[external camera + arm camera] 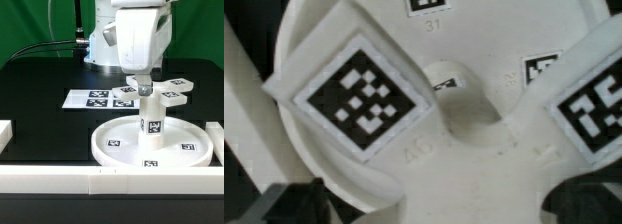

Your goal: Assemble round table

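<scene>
The large rimmed round disc (120, 146) lies flat near the front of the black table. The short cylinder leg (151, 120) stands upright at its centre. On top of the leg sits the flat cross-shaped piece (158, 97), (464, 100), whose tagged arms fill the wrist view. My gripper (143, 84), (441, 208) hangs straight above the cross, close over it. It is open: the dark fingertips (295, 203) stand far apart on either side of a white arm of the cross, and I see no contact with it.
The marker board (88, 98) lies behind the disc toward the exterior view's left. Long white border rails run along the front (80, 181) and stand at the left (5, 135) and right (215, 135) edges. A green backdrop is behind the arm.
</scene>
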`<action>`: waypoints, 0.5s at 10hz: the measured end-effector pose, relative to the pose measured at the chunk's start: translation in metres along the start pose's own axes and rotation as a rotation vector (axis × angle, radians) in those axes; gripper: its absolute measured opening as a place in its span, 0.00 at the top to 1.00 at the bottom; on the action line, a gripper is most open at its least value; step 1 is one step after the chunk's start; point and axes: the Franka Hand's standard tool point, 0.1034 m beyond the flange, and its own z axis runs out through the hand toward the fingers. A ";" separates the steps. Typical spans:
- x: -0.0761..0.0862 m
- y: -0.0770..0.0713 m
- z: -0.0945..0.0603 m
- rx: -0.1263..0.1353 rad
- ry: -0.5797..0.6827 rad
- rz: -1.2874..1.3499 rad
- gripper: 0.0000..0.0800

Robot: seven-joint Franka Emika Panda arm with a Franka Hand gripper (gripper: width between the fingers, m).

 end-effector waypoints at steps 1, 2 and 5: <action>0.000 0.000 0.001 0.001 0.000 0.003 0.19; 0.000 -0.001 0.001 0.002 -0.001 0.006 0.19; 0.005 -0.003 0.002 0.004 0.000 0.043 0.19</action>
